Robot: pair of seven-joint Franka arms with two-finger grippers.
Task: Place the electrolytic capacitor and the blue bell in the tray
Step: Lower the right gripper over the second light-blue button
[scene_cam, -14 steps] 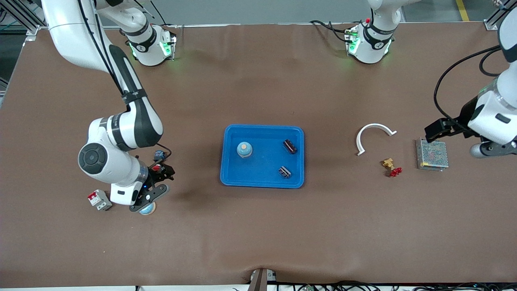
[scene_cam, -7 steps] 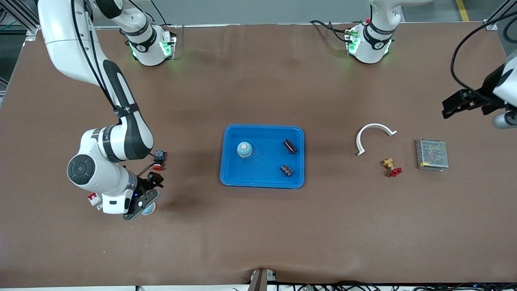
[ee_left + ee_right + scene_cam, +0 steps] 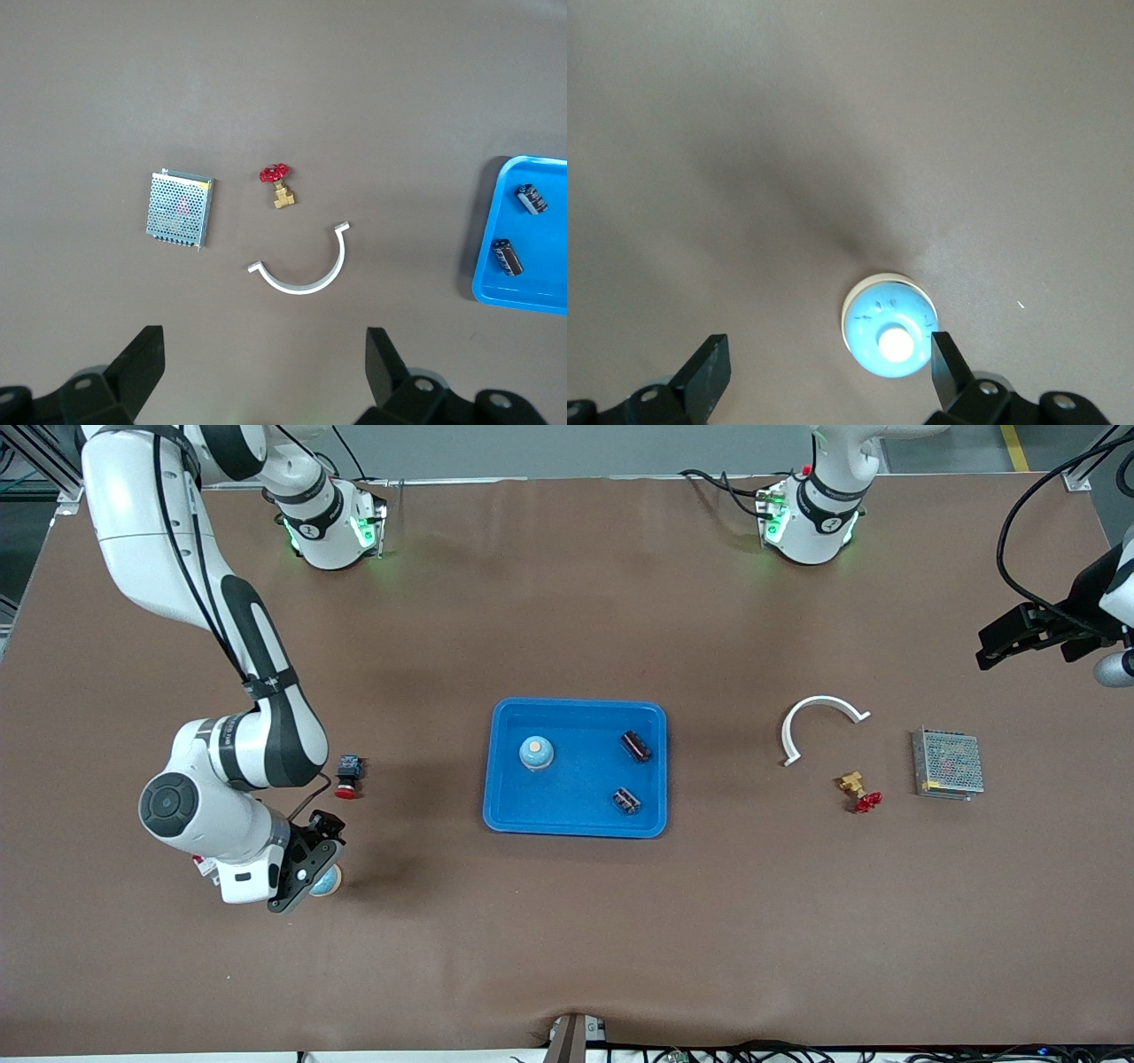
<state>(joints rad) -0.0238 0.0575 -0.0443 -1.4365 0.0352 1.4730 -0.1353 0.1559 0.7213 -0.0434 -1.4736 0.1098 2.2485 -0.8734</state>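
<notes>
Since the earlier frame, the right gripper (image 3: 306,874) has drifted toward the right arm's end, jaws wide over a blue bell (image 3: 890,325) on the bench. Another bell (image 3: 536,752) and two capacitors (image 3: 634,746) lie in the tray (image 3: 576,820). Raised at the other end, the left gripper (image 3: 266,376) has its jaws wide.

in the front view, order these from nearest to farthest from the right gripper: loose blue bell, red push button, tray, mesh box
1. Loose blue bell, on the table right under the open right gripper.
2. Red push button, beside the right arm's wrist.
3. Tray, mid-table.
4. Mesh box, at the left arm's end.
</notes>
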